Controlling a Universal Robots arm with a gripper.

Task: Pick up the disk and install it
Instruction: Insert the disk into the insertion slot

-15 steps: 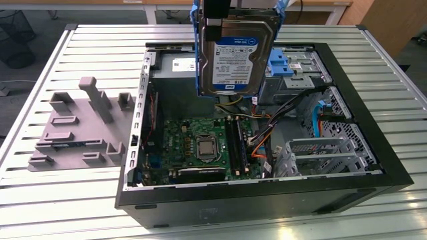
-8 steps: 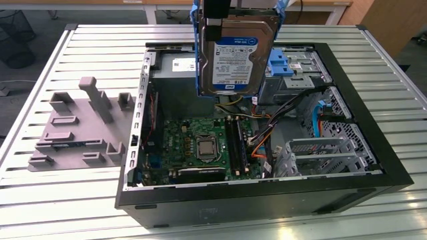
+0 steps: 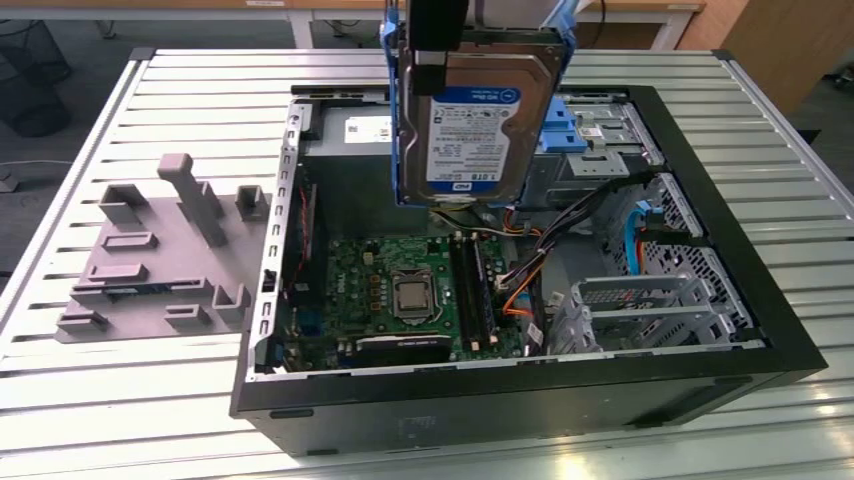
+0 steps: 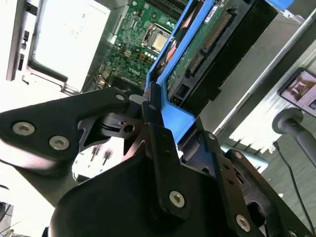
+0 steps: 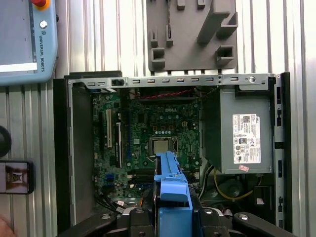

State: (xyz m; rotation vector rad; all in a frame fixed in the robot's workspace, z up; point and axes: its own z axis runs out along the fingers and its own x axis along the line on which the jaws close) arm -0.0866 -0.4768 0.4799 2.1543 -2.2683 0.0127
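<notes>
Holding disk (image 3: pixel 483 125) clear above open computer case (image 3: pixel 507 405), tool (image 4: pixel 158 116) clamped on disk's blue rails (image 5: pixel 171 180). We judge pickup done; disk not yet seated in case beneath tool.

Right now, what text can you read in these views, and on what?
A few things I can quote reliably.
White-and-blue label on the disk: "WD Blue" and "1.0TB".
White sticker on the power supply: too small.
Edge lettering on the teach pendant: "UNIVERSAL ROBOTS".
Motherboard markings: "DELL".
</notes>
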